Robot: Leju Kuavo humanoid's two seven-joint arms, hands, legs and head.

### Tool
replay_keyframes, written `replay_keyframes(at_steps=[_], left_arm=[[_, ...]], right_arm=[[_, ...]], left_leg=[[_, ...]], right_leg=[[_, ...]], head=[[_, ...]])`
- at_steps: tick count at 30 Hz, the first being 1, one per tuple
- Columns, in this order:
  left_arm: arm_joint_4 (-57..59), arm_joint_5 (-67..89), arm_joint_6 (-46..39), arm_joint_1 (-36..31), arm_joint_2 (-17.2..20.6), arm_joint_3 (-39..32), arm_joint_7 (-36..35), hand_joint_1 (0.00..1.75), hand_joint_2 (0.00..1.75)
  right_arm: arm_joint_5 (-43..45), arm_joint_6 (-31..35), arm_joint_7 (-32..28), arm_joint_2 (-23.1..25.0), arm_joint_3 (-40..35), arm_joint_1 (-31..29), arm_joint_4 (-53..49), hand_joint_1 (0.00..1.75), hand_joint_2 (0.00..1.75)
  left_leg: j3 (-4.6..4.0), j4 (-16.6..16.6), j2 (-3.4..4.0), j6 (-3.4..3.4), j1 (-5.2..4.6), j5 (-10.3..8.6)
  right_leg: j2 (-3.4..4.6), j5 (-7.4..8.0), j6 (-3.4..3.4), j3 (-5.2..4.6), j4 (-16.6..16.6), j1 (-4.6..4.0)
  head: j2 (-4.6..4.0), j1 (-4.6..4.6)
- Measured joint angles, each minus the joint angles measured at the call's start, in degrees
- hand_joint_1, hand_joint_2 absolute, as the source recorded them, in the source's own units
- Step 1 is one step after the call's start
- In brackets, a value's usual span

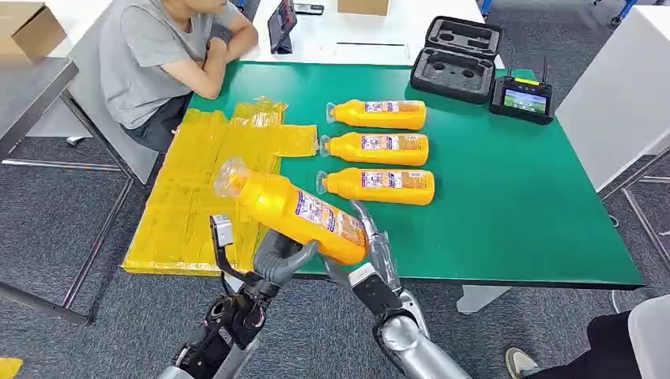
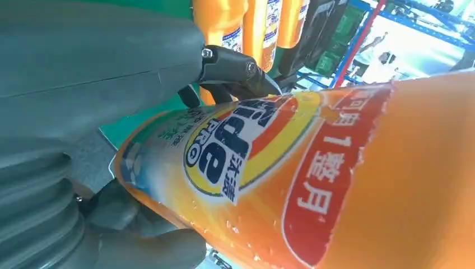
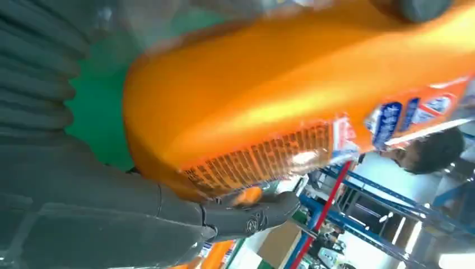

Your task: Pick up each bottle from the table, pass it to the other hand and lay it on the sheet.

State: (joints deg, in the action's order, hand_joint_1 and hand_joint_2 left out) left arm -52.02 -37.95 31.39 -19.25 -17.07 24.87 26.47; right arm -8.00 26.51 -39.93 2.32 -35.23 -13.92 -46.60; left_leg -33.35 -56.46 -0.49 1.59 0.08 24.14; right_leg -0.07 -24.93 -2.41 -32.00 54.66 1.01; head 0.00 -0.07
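Observation:
An orange bottle (image 1: 296, 209) with a clear cap end hangs tilted above the table's front edge, between my two hands. My left hand (image 1: 278, 260) cups it from below near its middle; in the left wrist view the thumb and fingers (image 2: 235, 70) wrap the labelled bottle (image 2: 313, 179). My right hand (image 1: 373, 249) is open at its base end, and in the right wrist view the bottle (image 3: 269, 112) lies against that hand (image 3: 112, 213). Three more orange bottles (image 1: 379, 148) lie in a row on the green table (image 1: 513, 205). The yellow sheet (image 1: 197, 181) covers the table's left part.
A person in a grey shirt (image 1: 150, 55) sits at the far left corner, arms on the table. A black foam case (image 1: 457, 59) and a controller with a screen (image 1: 521, 99) stand at the back right. A tablet (image 1: 282, 24) leans beyond the table.

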Motion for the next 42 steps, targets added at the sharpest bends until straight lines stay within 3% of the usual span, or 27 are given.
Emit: replay_keyframes(at_steps=[1, 18, 23, 38, 42], left_arm=[[-0.02, 0.0, -0.04, 0.0, 0.0, 0.0, 0.02, 1.75, 1.75], [-1.01, 1.14, -1.25, 0.37, 0.04, -0.07, 0.18, 1.75, 1.75], [-1.57, 8.53, -13.87, 0.36, 0.07, -0.57, 4.15, 1.75, 1.75], [-2.91, 10.97, -17.11, 0.98, 0.52, -2.93, 5.81, 1.75, 1.75], [-3.13, 16.17, -23.83, 1.0, 0.87, -3.12, 8.39, 1.75, 1.75]], right_arm=[[-0.11, 0.04, 0.0, 0.0, 0.0, -0.03, 0.35, 0.0, 0.0], [-0.92, 1.29, 0.0, 0.29, 0.87, -0.56, 1.97, 0.0, 0.0], [-1.09, 2.49, 0.0, 0.29, 1.33, -0.07, 1.94, 0.0, 0.0], [-2.1, 4.44, 0.02, 0.26, 1.4, 1.36, -0.5, 0.0, 0.0], [-2.1, 4.83, 0.0, 0.24, 1.4, 1.86, -0.94, 0.0, 0.0]], left_leg=[[0.0, 0.0, -0.01, 0.0, 0.0, 0.0], [0.0, 0.0, -0.01, 0.0, 0.0, 0.0], [0.0, 0.0, -0.01, 0.0, 0.0, 0.0], [0.0, 0.0, -0.01, 0.0, 0.0, 0.0], [0.0, 0.0, 0.0, 0.0, 0.0, 0.0]], right_leg=[[0.0, 0.0, 0.0, 0.0, 0.0, 0.0], [0.0, 0.0, 0.0, 0.0, 0.0, 0.0], [0.0, 0.0, 0.0, 0.0, 0.0, 0.0], [0.0, 0.0, 0.0, 0.0, 0.0, 0.0], [0.0, 0.0, 0.0, 0.0, 0.0, 0.0]], head=[[0.0, 0.04], [0.0, 0.02], [0.0, 0.04], [0.0, 0.02], [0.0, 0.02]])
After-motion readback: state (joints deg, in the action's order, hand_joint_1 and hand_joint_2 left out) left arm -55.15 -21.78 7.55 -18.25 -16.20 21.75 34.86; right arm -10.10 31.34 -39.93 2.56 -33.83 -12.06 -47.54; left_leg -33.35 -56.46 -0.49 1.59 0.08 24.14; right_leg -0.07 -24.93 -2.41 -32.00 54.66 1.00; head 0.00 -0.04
